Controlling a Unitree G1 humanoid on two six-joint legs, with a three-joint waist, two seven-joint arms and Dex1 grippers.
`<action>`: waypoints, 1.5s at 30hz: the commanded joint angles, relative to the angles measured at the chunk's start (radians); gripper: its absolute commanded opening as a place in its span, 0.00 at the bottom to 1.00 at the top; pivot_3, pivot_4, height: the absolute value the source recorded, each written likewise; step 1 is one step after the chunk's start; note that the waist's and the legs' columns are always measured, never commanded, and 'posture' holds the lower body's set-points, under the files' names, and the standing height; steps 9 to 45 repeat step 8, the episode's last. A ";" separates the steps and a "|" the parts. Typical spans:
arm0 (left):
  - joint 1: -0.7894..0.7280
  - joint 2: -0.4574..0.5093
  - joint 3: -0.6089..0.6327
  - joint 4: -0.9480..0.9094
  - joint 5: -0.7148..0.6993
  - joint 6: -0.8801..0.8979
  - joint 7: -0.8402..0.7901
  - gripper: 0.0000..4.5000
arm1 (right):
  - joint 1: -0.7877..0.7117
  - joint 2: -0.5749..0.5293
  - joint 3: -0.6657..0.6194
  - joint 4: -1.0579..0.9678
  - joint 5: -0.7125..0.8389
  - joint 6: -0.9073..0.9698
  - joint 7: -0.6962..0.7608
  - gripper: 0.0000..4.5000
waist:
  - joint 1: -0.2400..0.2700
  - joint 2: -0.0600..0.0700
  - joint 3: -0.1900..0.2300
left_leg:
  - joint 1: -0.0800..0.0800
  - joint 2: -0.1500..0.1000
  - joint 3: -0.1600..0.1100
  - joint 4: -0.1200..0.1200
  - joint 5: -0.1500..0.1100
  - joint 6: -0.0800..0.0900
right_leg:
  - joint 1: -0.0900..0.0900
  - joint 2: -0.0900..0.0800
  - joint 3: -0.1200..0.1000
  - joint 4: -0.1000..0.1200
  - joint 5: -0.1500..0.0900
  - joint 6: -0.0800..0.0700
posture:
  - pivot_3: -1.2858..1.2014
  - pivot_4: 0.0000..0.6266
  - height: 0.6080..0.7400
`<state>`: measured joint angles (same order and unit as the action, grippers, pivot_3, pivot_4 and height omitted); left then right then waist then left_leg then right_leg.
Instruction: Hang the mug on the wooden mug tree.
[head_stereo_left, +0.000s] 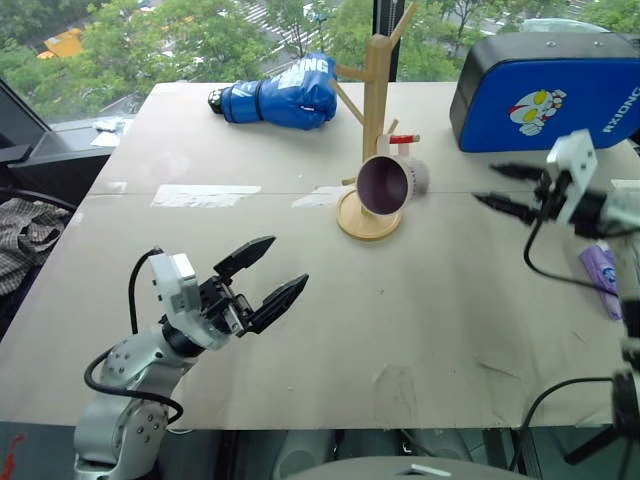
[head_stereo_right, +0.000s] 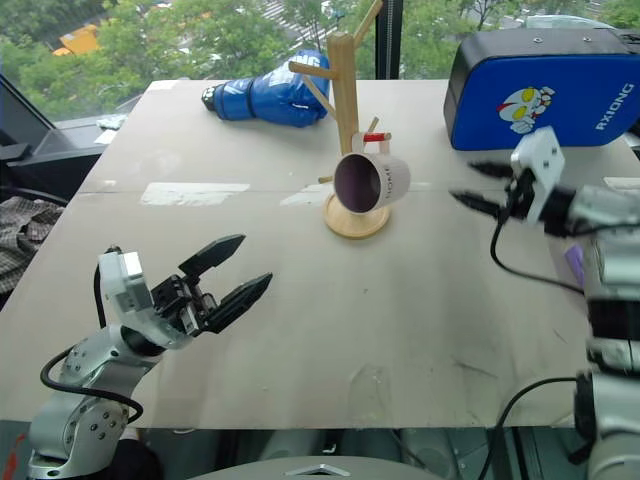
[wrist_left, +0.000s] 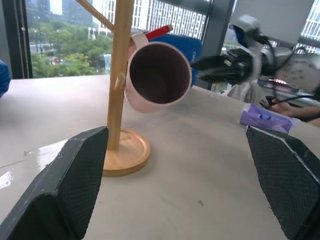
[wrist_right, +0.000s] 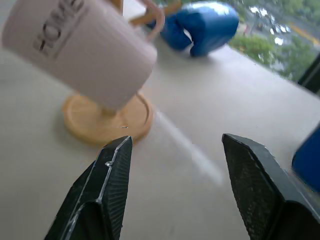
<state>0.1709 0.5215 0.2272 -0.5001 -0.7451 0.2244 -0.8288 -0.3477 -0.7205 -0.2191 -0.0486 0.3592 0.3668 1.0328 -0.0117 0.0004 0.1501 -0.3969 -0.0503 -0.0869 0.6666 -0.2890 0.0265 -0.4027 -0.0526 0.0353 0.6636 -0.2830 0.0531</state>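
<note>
Mug (head_stereo_right: 372, 181), cream-white with "HOME" lettering and a dark purple inside, hangs tilted by its handle from the red-tipped peg of the wooden mug tree (head_stereo_right: 345, 95), apart from the right pincer (head_stereo_right: 478, 187), whose fingers are spread. Left pincer (head_stereo_left: 267, 271) is also spread, empty, above the surface (head_stereo_left: 400, 330).

Soft window daylight, blurred wrist views

Both claws (head_stereo_left: 262, 275) (head_stereo_left: 508, 188) open, empty
</note>
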 joint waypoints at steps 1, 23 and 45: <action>-0.002 0.034 -0.008 0.039 0.076 0.008 0.012 1.00 | 0.233 -0.020 -0.104 -0.234 0.008 0.051 -0.073 0.63 | 0.001 0.000 0.000 | 0.000 0.000 0.000 0.000 0.000 0.000 | 0.000 0.000 0.000 0.001 0.000 0.000 | 0.52 0.24 1.00; -0.004 0.084 -0.026 0.105 0.103 0.027 -0.057 1.00 | 0.555 0.014 -0.202 -0.443 0.044 0.106 -0.163 0.63 | -0.004 0.001 -0.001 | 0.007 0.000 0.003 0.001 -0.001 0.002 | 0.005 0.001 0.004 0.002 0.000 0.001 | 0.52 0.24 1.00; -0.004 0.084 -0.026 0.105 0.103 0.027 -0.057 1.00 | 0.555 0.014 -0.202 -0.443 0.044 0.106 -0.163 0.63 | -0.004 0.001 -0.001 | 0.007 0.000 0.003 0.001 -0.001 0.002 | 0.005 0.001 0.004 0.002 0.000 0.001 | 0.52 0.24 1.00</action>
